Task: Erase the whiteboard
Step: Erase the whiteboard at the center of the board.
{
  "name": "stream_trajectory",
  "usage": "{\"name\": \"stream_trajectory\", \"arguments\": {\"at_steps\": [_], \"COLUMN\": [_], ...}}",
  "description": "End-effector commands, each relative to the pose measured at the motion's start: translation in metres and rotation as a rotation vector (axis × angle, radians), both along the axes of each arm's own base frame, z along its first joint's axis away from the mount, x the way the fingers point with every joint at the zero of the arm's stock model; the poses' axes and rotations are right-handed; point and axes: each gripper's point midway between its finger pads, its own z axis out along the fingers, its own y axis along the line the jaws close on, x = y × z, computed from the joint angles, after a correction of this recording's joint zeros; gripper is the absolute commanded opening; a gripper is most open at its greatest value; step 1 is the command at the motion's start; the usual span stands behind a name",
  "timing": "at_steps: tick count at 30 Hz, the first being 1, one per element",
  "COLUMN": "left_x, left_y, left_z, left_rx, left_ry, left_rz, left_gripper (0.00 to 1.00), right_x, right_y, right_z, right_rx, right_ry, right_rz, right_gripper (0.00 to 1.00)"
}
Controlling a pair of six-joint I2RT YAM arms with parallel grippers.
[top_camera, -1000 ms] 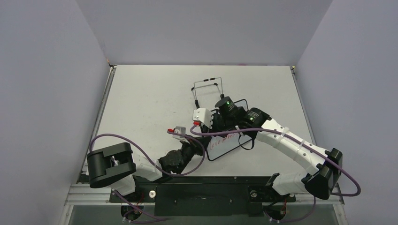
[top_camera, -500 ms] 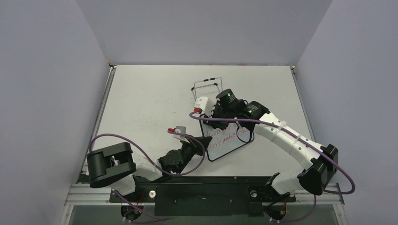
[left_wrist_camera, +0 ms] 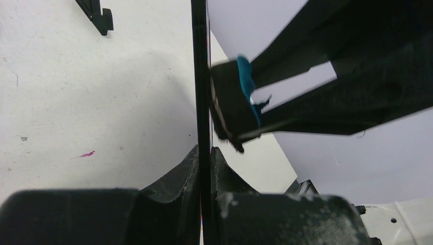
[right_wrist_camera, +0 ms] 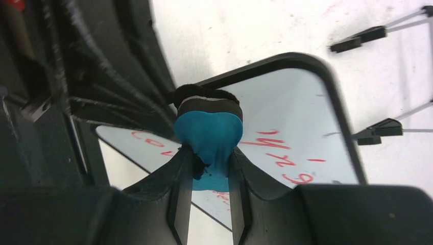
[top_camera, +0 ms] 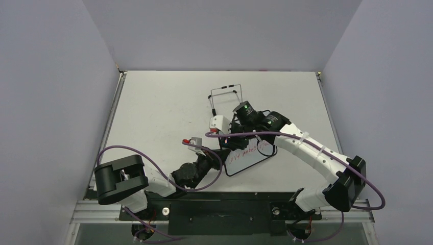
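From above, the whiteboard [top_camera: 247, 159] lies slanted on the surface [top_camera: 163, 112], near the middle and a little towards the near edge, with red writing across it. The left arm [top_camera: 189, 173] reaches in from the near left, and its jaws meet the board's left edge. The right arm [top_camera: 311, 150] bends in from the near right, its wrist hanging over the board's far left corner. This view hides what the right jaws hold. A wire stand [top_camera: 224, 89] sits just beyond the board on the far side.

The left wrist camera sees the whiteboard [left_wrist_camera: 200, 76] edge-on as a thin black line. The left jaws are pressed together on that edge, one finger on each face. To the right, a blue eraser [left_wrist_camera: 245, 81] sits with its dark pad against the board's face, held by two dark fingers. One foot of the stand [left_wrist_camera: 97, 13] shows at the top left on the surface [left_wrist_camera: 76, 102].

The right wrist camera shows the right jaws pinching the eraser [right_wrist_camera: 209, 127], its blue body squeezed between them and its pad on the whiteboard [right_wrist_camera: 296, 107]. Red strokes remain on either side of it. The stand [right_wrist_camera: 365, 34] lies to the right on the surface [right_wrist_camera: 230, 30].
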Motion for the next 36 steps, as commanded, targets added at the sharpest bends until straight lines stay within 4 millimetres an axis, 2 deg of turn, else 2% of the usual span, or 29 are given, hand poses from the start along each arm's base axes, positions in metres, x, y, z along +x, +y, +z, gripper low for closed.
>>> {"name": "stream_trajectory", "arguments": {"at_steps": [1,2,4,11,14,17,21,23,27,33,36], "left_x": [-0.012,-0.013,-0.013,-0.010,-0.008,-0.007,-0.007,-0.007,-0.007,-0.006,-0.004], "left_y": [-0.013,-0.013,-0.013,-0.011,-0.009,-0.008,-0.009,-0.009,-0.010,-0.015,-0.012], "left_z": [0.055,0.056,0.055,0.056,0.055,0.058,0.060,0.060,0.061,0.061,0.064], "left_rx": [-0.183,-0.187,-0.191,-0.205,-0.206,-0.212,-0.207,-0.209,-0.217,-0.247,-0.281], "left_ry": [-0.089,-0.090,-0.088,-0.074,-0.068,-0.068,-0.066,-0.066,-0.061,-0.036,-0.016], "left_rz": [-0.091,-0.095,-0.098,-0.090,-0.082,-0.081,-0.089,-0.095,-0.101,-0.108,-0.101], "left_gripper": [0.00,0.00,0.00,0.00,0.00,0.00,0.00,0.00,0.00,0.00,0.00], "right_x": [0.039,0.046,0.046,0.001,-0.003,0.002,0.037,0.044,0.042,0.020,0.021], "right_y": [0.013,0.010,0.004,-0.009,-0.015,-0.019,-0.020,-0.019,-0.014,0.005,0.007], "right_z": [0.033,0.032,0.024,-0.012,-0.016,-0.015,0.004,0.012,0.014,0.010,0.010], "right_rx": [0.132,0.130,0.112,-0.041,-0.082,-0.100,-0.080,-0.065,-0.054,-0.057,-0.047], "right_ry": [-0.047,-0.062,-0.072,-0.092,-0.109,-0.138,-0.274,-0.300,-0.315,-0.349,-0.360], "right_rz": [-0.144,-0.174,-0.176,0.065,0.110,0.083,-0.098,-0.134,-0.123,-0.032,-0.045], "right_gripper": [0.00,0.00,0.00,0.00,0.00,0.00,0.00,0.00,0.00,0.00,0.00]}}
